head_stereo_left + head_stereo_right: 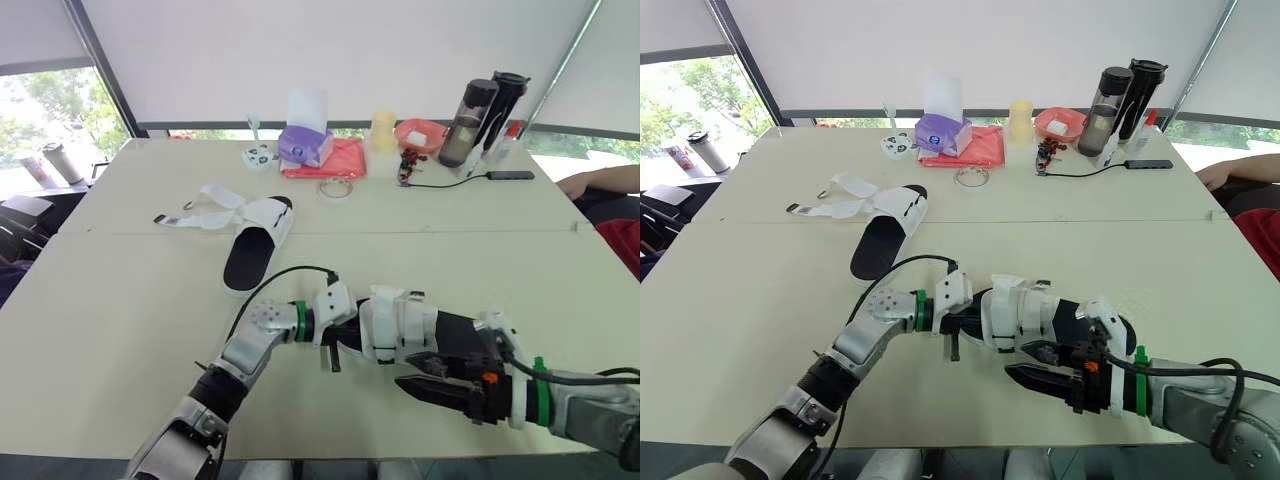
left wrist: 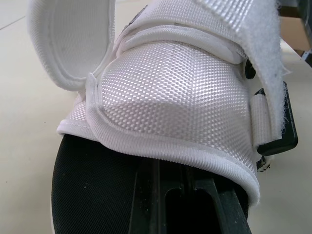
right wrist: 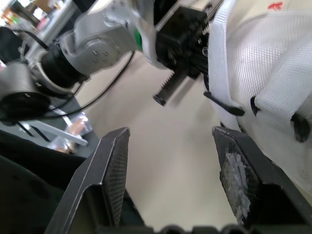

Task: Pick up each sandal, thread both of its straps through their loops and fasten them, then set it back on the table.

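One white-strapped sandal with a black insole (image 1: 252,245) lies at the table's middle left, its straps (image 1: 195,216) undone and splayed out to the left. A second sandal (image 1: 405,322) sits near the front edge between my two arms. My left gripper (image 1: 338,340) points into it; in the left wrist view its black fingers (image 2: 146,204) lie close together on the insole, tucked under the white woven upper (image 2: 170,97). My right gripper (image 3: 170,134) is open just in front of that sandal, whose buckled side (image 3: 273,83) is beside one finger.
Along the far edge stand a purple tissue box (image 1: 305,145) on a red bag (image 1: 340,160), a yellow cup (image 1: 383,128), a red bowl (image 1: 420,133) and two dark bottles (image 1: 482,118). A tape ring (image 1: 335,187) lies nearby. A person's arm (image 1: 600,182) rests at the right.
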You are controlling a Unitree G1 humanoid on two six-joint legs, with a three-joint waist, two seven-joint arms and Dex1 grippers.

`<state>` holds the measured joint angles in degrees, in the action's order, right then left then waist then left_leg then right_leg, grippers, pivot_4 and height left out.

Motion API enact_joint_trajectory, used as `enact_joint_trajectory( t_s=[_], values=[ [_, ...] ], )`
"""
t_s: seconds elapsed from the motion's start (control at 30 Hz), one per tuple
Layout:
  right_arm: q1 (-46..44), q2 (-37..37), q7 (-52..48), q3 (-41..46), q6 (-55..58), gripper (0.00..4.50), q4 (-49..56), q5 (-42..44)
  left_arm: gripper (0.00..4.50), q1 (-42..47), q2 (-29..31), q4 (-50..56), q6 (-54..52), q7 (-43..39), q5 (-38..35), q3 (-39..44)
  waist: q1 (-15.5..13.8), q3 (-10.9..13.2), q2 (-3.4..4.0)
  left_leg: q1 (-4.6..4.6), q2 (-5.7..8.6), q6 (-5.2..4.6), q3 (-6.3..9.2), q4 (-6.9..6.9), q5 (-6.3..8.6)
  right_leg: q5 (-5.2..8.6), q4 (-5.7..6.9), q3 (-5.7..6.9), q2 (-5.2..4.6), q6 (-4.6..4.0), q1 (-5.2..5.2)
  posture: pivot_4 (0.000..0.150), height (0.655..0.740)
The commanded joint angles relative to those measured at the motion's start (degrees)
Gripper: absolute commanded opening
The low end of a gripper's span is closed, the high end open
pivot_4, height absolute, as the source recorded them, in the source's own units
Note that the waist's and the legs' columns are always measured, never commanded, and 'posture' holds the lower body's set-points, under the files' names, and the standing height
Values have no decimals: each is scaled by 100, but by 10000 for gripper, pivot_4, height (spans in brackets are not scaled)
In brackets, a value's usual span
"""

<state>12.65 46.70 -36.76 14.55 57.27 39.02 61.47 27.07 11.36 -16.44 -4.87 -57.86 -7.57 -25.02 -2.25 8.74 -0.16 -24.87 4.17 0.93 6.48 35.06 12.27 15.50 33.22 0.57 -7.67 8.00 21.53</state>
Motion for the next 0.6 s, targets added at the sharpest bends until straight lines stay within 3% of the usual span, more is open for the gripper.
enact_joint_trajectory(
  t_s=[0.03, 0.27, 0.6],
  values=[
    [-125, -137, 30, -328, -284, 28857, -75, -383, 0, -279, 245, -508, -569, -87, 298, -208, 1, -1, 2, -2, 0, 0, 0, 0, 0, 0, -3, 2, 0, 0, 0, 1500, 7400],
    [-287, -352, 85, -704, -606, 28857, -335, -994, 0, -366, 357, -283, -749, -167, 259, -181, -8, -2, 2, 6, 2, -3, 0, -4, -1, -14, 13, 9, 5, -18, 7, 1500, 7400],
    [-86, -353, -47, -662, -769, 28857, -434, -1185, 0, -378, 374, -247, -741, -150, 265, -178, 4, -1, 0, 37, -2, -1, -1, -5, 1, 4, 30, 10, 2, 10, -12, 1500, 7400]
  ],
)
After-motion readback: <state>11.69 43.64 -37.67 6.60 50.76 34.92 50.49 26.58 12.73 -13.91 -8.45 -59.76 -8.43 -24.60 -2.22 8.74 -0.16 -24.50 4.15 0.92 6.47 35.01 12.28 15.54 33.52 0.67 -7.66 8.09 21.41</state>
